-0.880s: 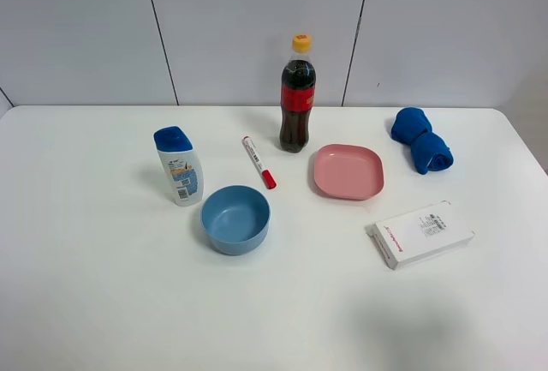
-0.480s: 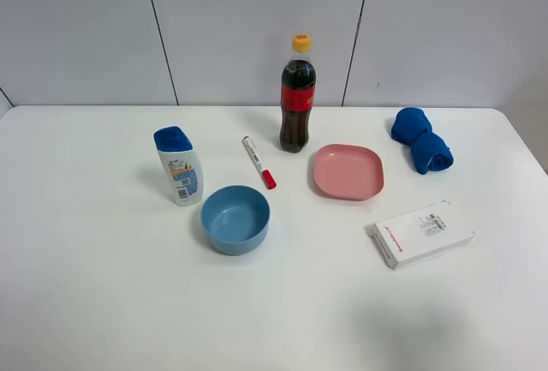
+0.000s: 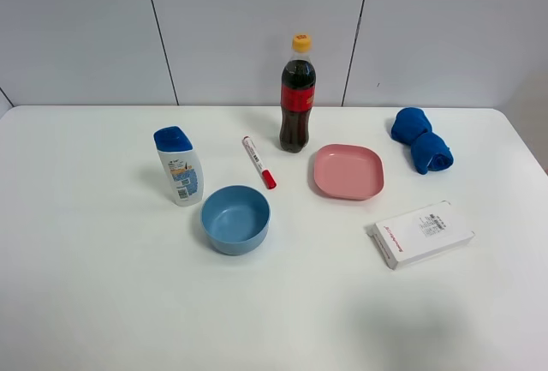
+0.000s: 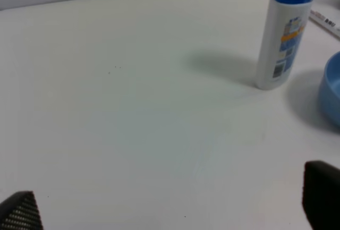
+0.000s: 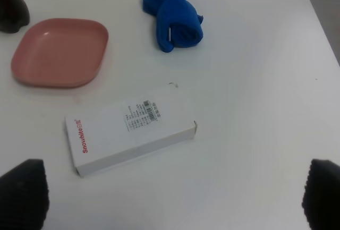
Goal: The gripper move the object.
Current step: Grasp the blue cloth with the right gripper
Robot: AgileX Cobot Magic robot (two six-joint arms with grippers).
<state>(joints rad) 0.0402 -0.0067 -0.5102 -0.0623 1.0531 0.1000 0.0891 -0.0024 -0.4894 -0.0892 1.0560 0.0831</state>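
The royal-blue cloth bundle [image 3: 421, 140] lies in two rounded lumps at the back right of the white table, right of the pink plate. It also shows in the right wrist view [image 5: 172, 12]. Neither arm shows in the exterior view. My right gripper [image 5: 170, 193] is open and empty, its fingertips [image 5: 24, 190] spread wide above the table, on the near side of the white box, well short of the cloth. My left gripper [image 4: 170, 206] is open and empty over bare table at the left, its fingertips [image 4: 321, 193] wide apart.
A white box [image 3: 420, 233] lies in front of the cloth. A pink plate [image 3: 348, 171], a cola bottle [image 3: 297, 94], a red-capped marker [image 3: 258, 162], a light-blue bowl [image 3: 235, 218] and a blue-capped white bottle [image 3: 179, 165] stand across the table's middle.
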